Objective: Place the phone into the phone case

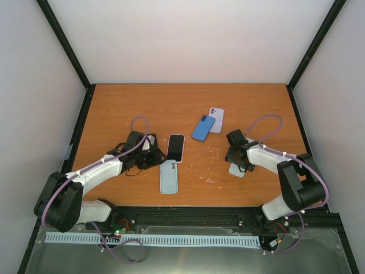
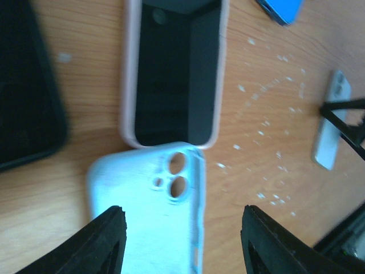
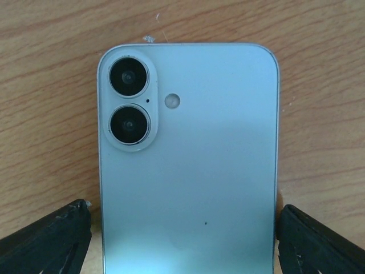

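Orange-brown wood formed the tabletop, with several handsets spread across its middle. Your right gripper hung low over a pale green phone that lay on its face on the right side of the table, its twin camera lenses up and pointing away from the wrist. The jaws stood wide, one black finger on each long edge of the phone, just beside it; whether either one touched could not be told.

Your left gripper sat over a light blue phone case lying flat near the front centre of the table. Its jaws were parted and held nothing. The case's camera cut-outs faced a pink-cased phone with a dark screen, and the two met end to end. A blue phone and a lavender phone lay overlapping farther back, away from both arms.

Phone and case were well apart, so you looked to be at the pick-up step, with the phone not yet gripped. The next move likely called for you to close the right jaws squarely on the phone's long edges, lift it level, and carry it left to the case. You would probably need the left gripper to steady the case while the camera ends lined up.
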